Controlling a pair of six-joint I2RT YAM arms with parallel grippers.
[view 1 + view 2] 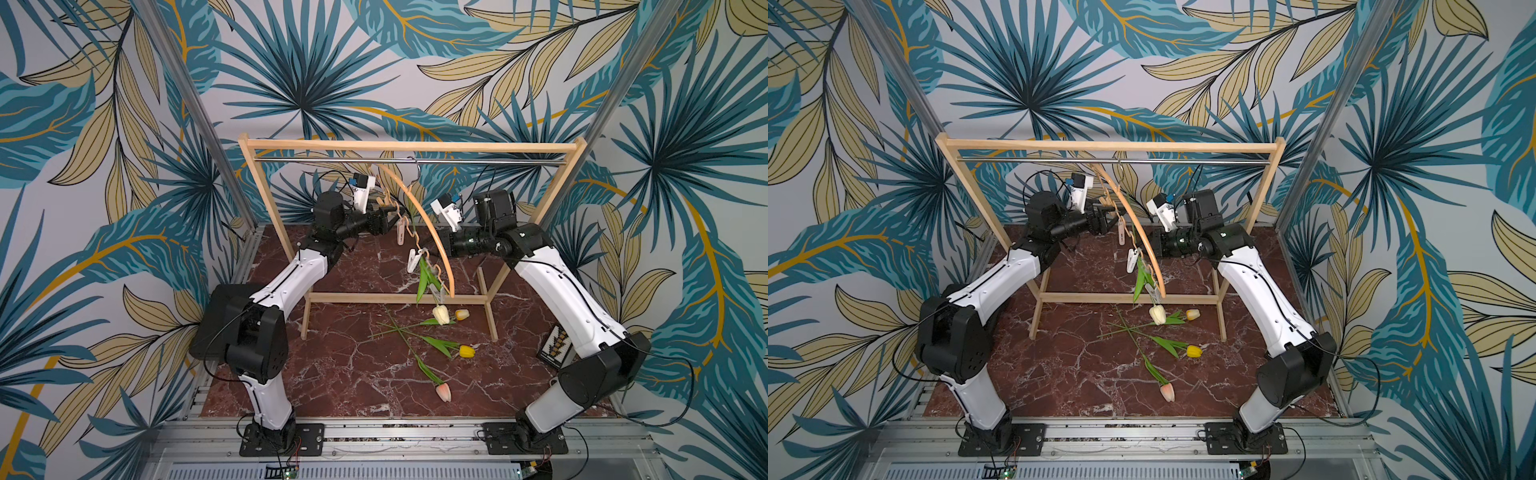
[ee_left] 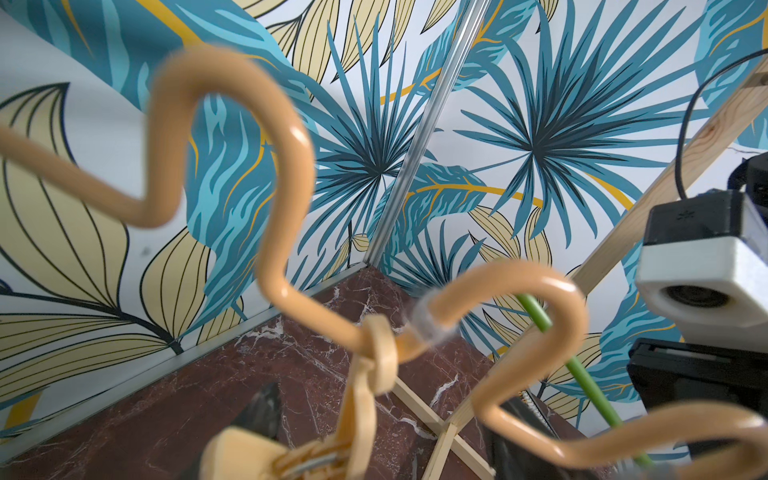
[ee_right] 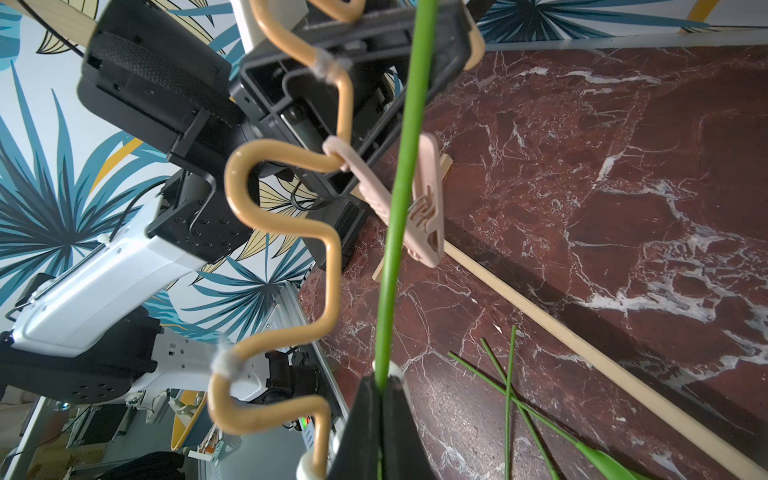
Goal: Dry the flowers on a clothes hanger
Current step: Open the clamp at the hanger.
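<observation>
We look down from high in front in both top views; our 2 wrist cameras share the clothes hanger (image 2: pixel 293 166), close, from opposite sides.

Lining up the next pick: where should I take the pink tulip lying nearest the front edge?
Pinch the pink tulip's bare green stem between its leaf and where the other tulips' stems cross it, coming straight down, jaws across the stem. It lies flat on the red marble tabletop, so only the top is open.
</observation>
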